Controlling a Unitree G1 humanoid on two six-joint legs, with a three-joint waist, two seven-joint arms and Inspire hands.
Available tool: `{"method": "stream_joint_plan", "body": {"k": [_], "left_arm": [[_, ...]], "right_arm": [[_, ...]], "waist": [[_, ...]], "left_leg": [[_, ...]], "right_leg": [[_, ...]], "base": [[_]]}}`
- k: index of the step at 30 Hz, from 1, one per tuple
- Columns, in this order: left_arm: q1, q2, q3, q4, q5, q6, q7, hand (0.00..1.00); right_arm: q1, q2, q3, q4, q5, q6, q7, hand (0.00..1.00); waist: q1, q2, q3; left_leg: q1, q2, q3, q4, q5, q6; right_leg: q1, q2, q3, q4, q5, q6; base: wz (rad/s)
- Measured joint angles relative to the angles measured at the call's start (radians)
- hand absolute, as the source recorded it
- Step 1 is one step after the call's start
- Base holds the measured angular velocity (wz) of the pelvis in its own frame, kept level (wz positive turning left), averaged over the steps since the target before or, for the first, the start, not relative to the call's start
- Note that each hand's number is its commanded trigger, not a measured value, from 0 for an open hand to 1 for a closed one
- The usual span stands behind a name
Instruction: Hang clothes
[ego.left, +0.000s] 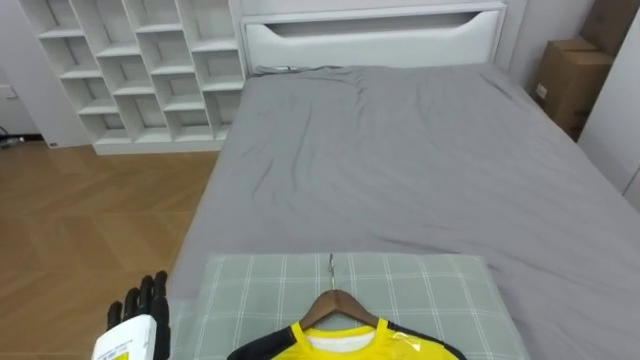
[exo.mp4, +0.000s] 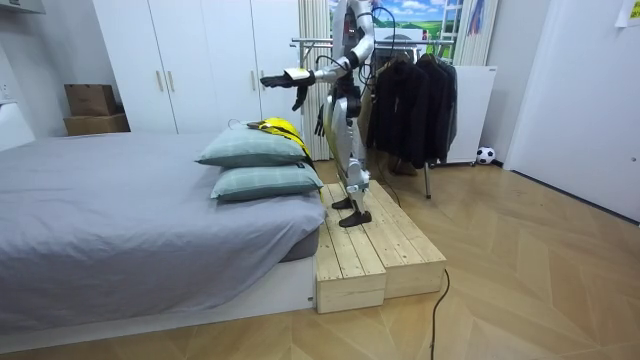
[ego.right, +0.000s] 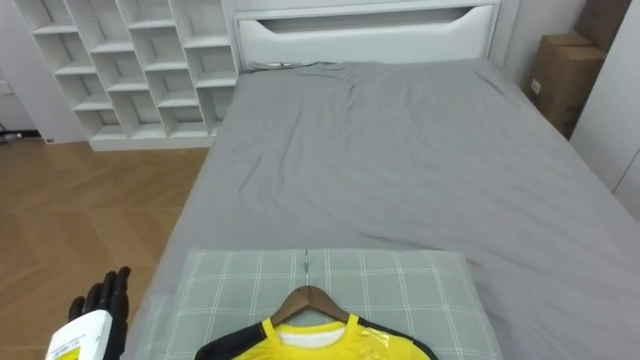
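The yellow shirt (ego.left: 345, 345) on its wooden hanger (ego.left: 340, 303) lies on the upper checked pillow (ego.left: 430, 290), at the near end of the grey bed (ego.left: 420, 160). The left robot hand (ego.left: 145, 300) is raised left of this pillow, apart from it, with fingers straight and holding nothing. The right robot hand (exo.mp4: 321, 120) hangs low at the hip; whether it is open I cannot tell. The robot stands on a wooden platform (exo.mp4: 370, 250). A clothes rack (exo.mp4: 400, 90) with dark garments is behind it.
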Motion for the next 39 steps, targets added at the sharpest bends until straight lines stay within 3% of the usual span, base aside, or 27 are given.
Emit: {"method": "stream_joint_plan", "body": {"k": [9, 14, 20, 30, 39], "left_arm": [[-0.021, -0.008, -0.011, 0.000, 0.016, 0.020, -0.018, 0.00], [-0.094, -0.018, -0.013, 0.014, 0.007, 0.026, -0.017, 0.00], [-0.137, -0.019, -0.015, 0.065, 0.003, 0.042, -0.024, 0.00], [-0.184, -0.019, -0.016, 0.075, 0.002, 0.044, -0.056, 0.00], [-0.278, -0.017, -0.023, 0.200, 0.000, 0.076, -0.062, 0.00]], "right_arm": [[0.011, -0.005, 0.012, 0.007, -0.110, 0.046, -0.029, 0.00], [0.007, -0.006, 0.043, 0.029, -0.125, 0.075, -0.030, 0.00], [0.010, 0.001, 0.081, 0.042, -0.198, 0.128, -0.024, 0.00], [0.014, 0.028, 0.081, 0.048, -0.261, 0.147, 0.007, 0.00], [-0.025, 0.028, 0.082, 0.058, -0.257, 0.166, 0.008, 0.00]], "waist": [[-0.009, 0.004, 0.0048], [-0.010, 0.004, 0.0049], [-0.026, 0.001, 0.0038], [-0.036, -0.016, 0.0015], [-0.055, -0.001, 0.0049]], "left_leg": [[0.011, 0.001, 0.008, -0.009, 0.000, 0.000], [0.001, 0.003, 0.008, -0.019, 0.000, 0.000], [-0.013, 0.003, 0.013, -0.019, 0.001, 0.001], [-0.040, 0.007, 0.012, -0.017, 0.001, 0.001], [-0.071, 0.008, 0.010, -0.015, 0.002, 0.002]], "right_leg": [[-0.002, -0.001, 0.017, 0.006, 0.000, 0.000], [-0.023, -0.001, 0.023, 0.014, 0.000, 0.000], [-0.040, 0.000, 0.027, 0.013, 0.000, 0.000], [-0.075, -0.001, 0.027, 0.033, 0.001, -0.001], [-0.110, -0.001, 0.028, 0.041, 0.001, -0.001]], "base": [[-0.04], [-0.02], [-0.03], [-0.02], [0.00]]}}
